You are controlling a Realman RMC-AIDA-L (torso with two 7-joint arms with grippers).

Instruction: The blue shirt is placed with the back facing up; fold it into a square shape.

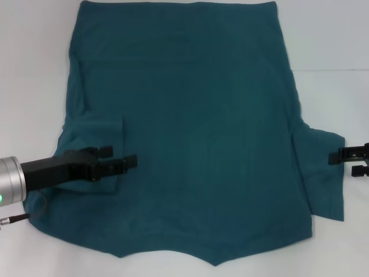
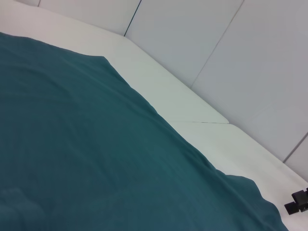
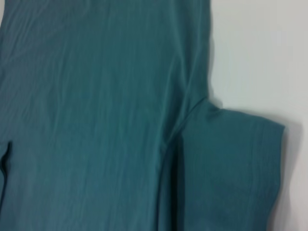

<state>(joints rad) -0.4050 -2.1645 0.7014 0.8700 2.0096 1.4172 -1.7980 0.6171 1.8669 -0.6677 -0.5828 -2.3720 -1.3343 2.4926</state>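
Blue shirt (image 1: 196, 144) lies flat on our white desk (image 1: 328, 34) | left tool (image 1: 118, 157) spread over folded-in left sleeve | right tool (image 1: 346, 161) spread beside right sleeve

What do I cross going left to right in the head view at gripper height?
Left gripper over the folded-in left sleeve → shirt body → spread right sleeve → bare table → right gripper at the edge.
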